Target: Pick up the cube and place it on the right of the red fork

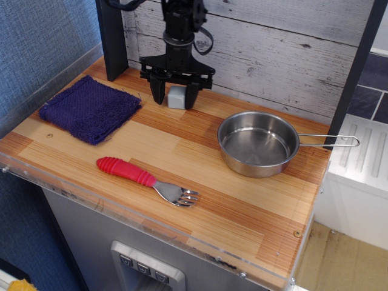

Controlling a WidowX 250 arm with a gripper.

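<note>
a purple cloth (90, 108) lies at the left end of the wooden surface (242, 212). behind and to its right, near the plank wall (273, 42), the gripper (175, 99) stands low over the surface with its black fingers (158, 92) drawn in on both sides of the cube (176, 96); whether they press it i cannot tell. the red fork (147, 180) lies well apart near the front edge, tines pointing right. a steel pan (258, 143) sits at the right, handle pointing right.
</note>
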